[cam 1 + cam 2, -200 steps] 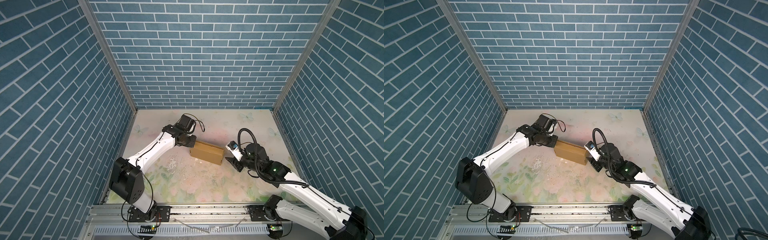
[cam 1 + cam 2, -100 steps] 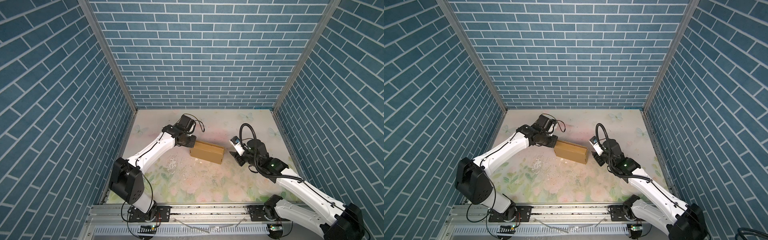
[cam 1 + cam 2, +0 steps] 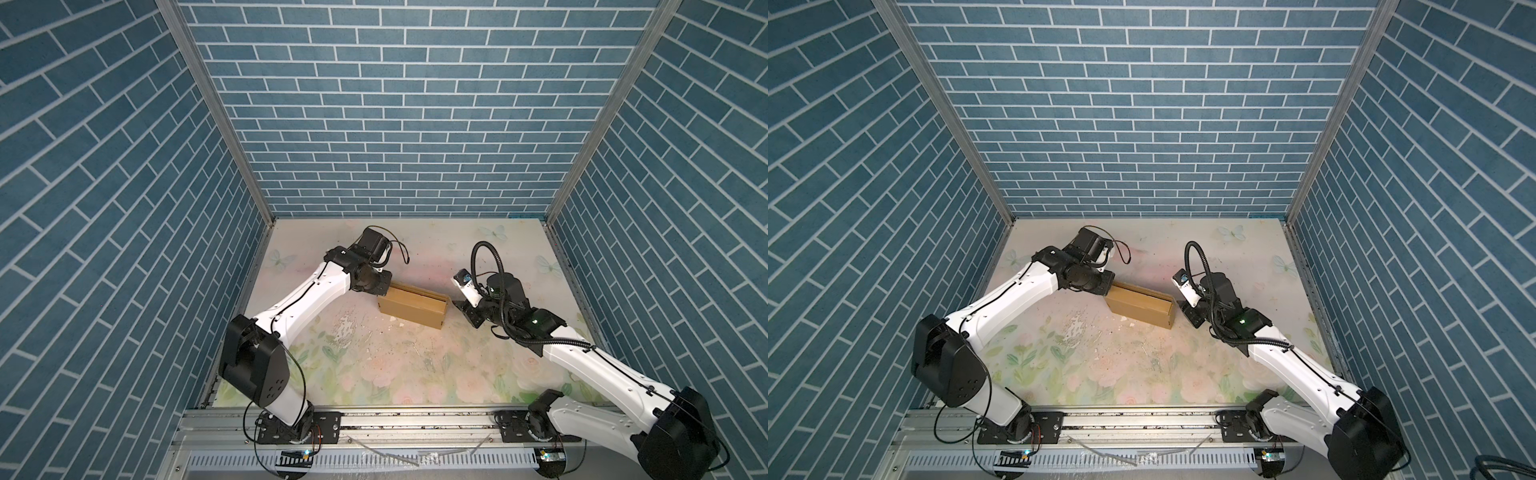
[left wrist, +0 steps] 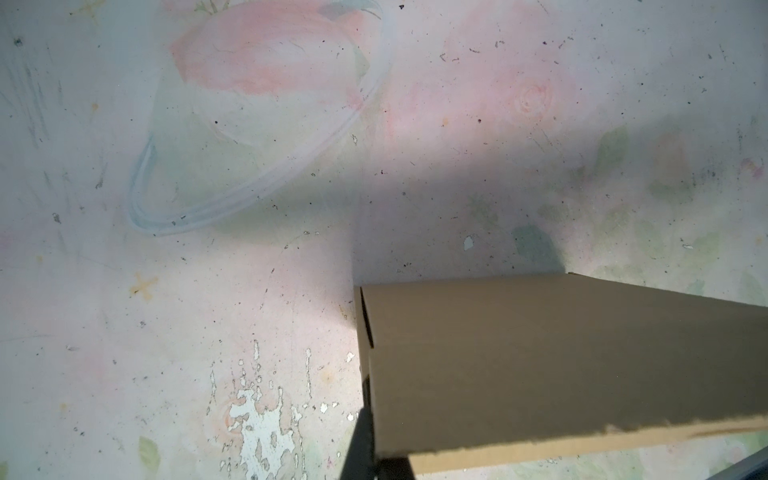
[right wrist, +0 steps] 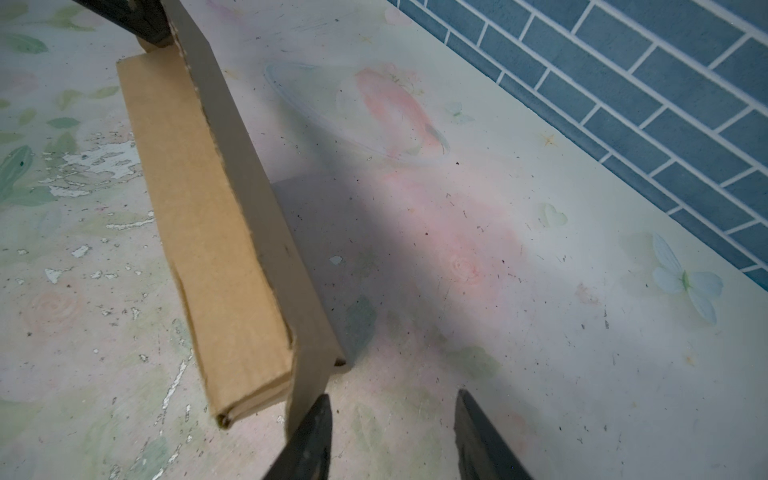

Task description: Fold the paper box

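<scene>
Plain brown corrugated cardboard paper box (image 3: 411,309) (image 3: 1140,309) sits on the floral-print tabletop (image 3: 374,374), between the two end effectors. It's partly folded: a long narrow body, with one thin panel standing up along its far long side.

Left end effector (image 3: 380,286) (image 3: 1104,286) is at the box's end nearest it. It is fully closed, and it looks pinched on the corner of the upright panel. In the left wrist view the box (image 4: 561,353) starts right at the tips, with a dark finger (image 4: 359,444) hard against the cardboard edge. The right wrist view shows the same black tip clamped on the far end of the panel (image 5: 137,20).

Right end effector (image 3: 461,309) (image 3: 1185,309) is at the box's opposite end, low over the tabletop. Its jaws are roughly half apart with nothing between them, only bare tabletop in the gap (image 5: 395,436). The near end of the box (image 5: 199,216) lies just ahead of it, off to one finger's side. The upright panel's end comes right up to that finger (image 5: 309,432); can't tell if they touch. Both top views show a small gap between this end effector and the box end.
</scene>
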Robot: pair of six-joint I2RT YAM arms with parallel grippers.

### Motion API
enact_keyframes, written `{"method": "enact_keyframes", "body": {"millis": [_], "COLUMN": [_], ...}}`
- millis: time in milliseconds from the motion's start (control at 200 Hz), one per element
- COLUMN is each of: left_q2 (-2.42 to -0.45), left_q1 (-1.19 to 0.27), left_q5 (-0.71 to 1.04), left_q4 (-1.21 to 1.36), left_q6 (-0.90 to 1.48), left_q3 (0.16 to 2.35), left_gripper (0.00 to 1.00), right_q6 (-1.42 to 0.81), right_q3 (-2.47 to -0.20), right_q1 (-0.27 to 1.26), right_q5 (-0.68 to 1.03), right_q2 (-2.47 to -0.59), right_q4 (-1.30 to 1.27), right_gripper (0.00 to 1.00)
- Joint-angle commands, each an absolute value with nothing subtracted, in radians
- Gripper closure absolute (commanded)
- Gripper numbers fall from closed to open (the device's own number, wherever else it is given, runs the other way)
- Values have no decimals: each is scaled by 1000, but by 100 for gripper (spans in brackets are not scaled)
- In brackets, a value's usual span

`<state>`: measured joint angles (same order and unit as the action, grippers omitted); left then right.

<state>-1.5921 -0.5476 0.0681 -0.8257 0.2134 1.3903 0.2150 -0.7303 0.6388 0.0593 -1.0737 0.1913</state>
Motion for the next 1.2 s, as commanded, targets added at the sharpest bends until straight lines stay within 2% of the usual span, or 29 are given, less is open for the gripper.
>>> {"method": "enact_keyframes", "body": {"millis": [0, 1195], "left_q2": [-1615, -1653], "left_q1": [-551, -566], "left_q5": [56, 49], "left_q4": [-873, -871], "left_q6": [204, 205], "left_q3": [1426, 1457], "left_gripper": [100, 100], "right_q6": [234, 180], "right_q3": [-773, -774], "right_q1": [635, 637], "right_q5": [122, 260], "right_q2": [-1076, -1125], "right_q4": [166, 93], "right_gripper": [52, 52]}}
